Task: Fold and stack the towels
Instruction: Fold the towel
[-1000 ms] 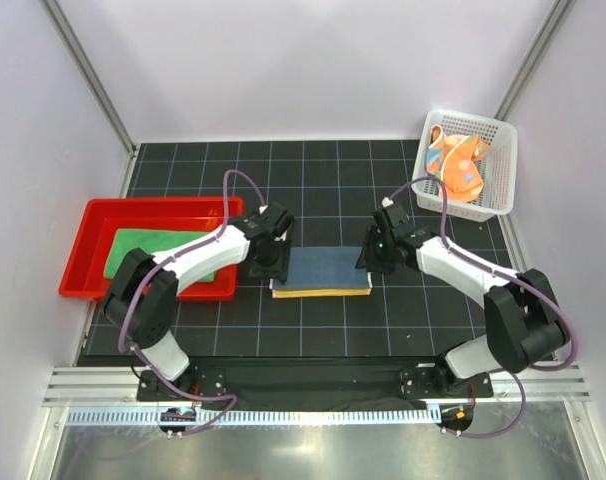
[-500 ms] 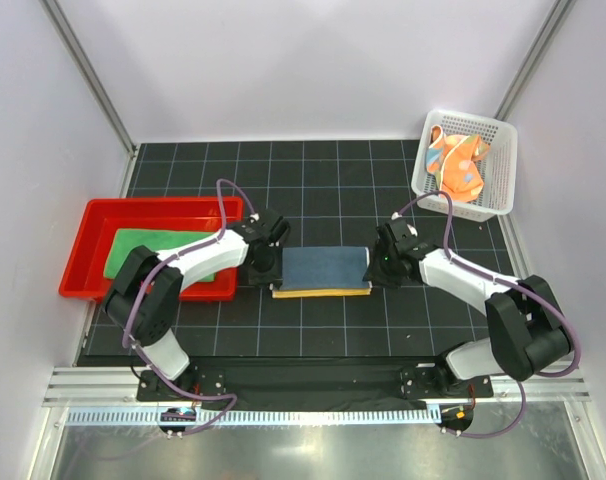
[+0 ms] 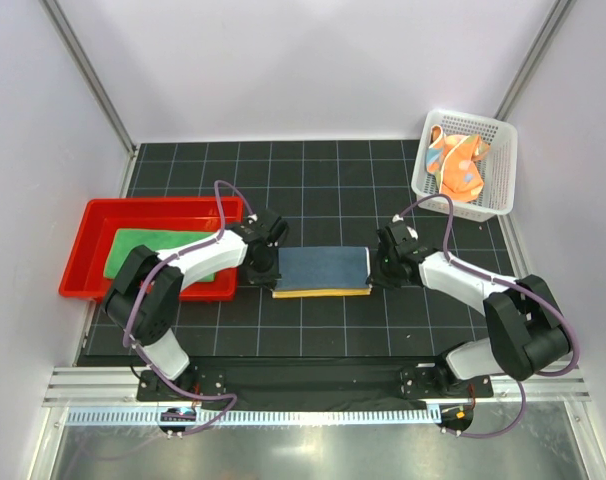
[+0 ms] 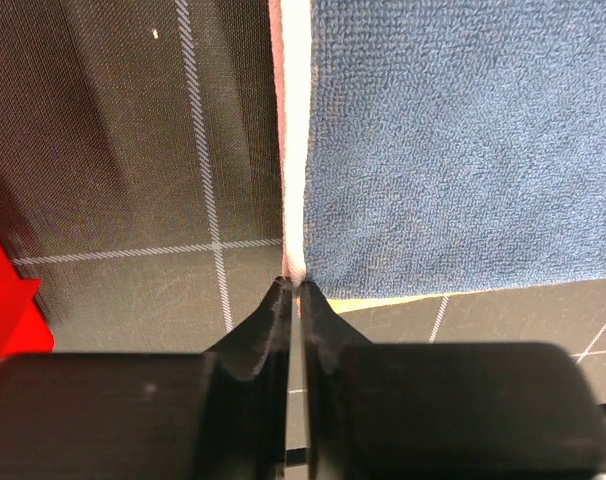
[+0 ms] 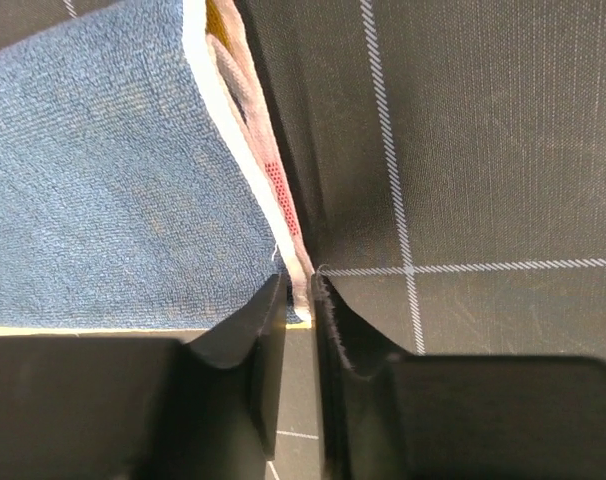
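Blue towel (image 3: 320, 268) lies folded flat on black grid mat (image 3: 313, 190), mid-table just ahead of the arm bases, w/ a yellow strip along its near edge. L gripper (image 3: 267, 268) is low at the towel's left end. In the wrist view its fingers (image 4: 258, 325) are pressed almost together, pinching the thin white hem at the near-left corner. R gripper (image 3: 381, 268) is low at the right end. Its fingers (image 5: 245, 330) are nearly closed w/ a slim gap, and the hem at the near-right corner is caught between the tips. Further left, green towel (image 3: 143, 246) lies flat in red tray (image 3: 133, 206), partly under the L arm. Far right corner: orange towel (image 3: 455, 165) crumpled in white basket (image 3: 498, 140).
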Tool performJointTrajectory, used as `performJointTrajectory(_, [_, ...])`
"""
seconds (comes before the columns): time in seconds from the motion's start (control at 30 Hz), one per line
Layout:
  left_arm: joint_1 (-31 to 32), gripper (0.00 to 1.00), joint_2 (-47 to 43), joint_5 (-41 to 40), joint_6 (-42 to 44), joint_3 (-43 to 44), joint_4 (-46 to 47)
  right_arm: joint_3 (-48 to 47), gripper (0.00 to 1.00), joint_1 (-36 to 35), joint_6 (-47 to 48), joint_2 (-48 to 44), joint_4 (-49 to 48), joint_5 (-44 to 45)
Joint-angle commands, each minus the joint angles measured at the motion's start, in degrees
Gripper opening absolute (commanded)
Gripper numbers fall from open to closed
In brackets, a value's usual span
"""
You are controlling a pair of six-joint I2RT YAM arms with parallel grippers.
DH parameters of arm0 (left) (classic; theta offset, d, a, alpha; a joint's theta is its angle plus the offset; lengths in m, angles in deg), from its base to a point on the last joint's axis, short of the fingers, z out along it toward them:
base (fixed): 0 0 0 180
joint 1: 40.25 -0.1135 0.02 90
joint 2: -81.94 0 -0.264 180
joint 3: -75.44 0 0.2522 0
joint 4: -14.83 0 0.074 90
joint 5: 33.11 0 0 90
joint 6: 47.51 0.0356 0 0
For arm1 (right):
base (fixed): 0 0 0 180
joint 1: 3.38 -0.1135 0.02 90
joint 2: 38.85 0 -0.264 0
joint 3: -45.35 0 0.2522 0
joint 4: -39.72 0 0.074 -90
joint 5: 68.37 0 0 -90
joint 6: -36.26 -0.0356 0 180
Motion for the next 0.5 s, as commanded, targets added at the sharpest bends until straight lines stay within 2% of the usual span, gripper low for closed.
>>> performJointTrajectory(0.0, [-0.30, 0.08, -0.25, 0.40, -0.31, 0.81, 1.16, 0.02, 0.19, -0.08, -0.62, -0.29, -2.71, 1.16])
performJointTrajectory(0.07, [-0.30, 0.00, -0.34, 0.66, -0.31, 1.42, 0.63, -0.15, 0.12, -0.08, -0.53, -0.38, -2.89, 0.99])
performJointTrajectory(0.17, [-0.30, 0.00, -0.77, 0.84, -0.31, 2.83, -0.77, -0.51, 0.01, -0.17, 0.09, -0.64, -2.28, 1.25])
performJointTrajectory(0.47, [-0.22, 0.00, -3.85, 1.28, -1.19, 6.26, -5.96, -3.84, 0.01, -0.17, 2.72, -4.07, 2.82, 1.78])
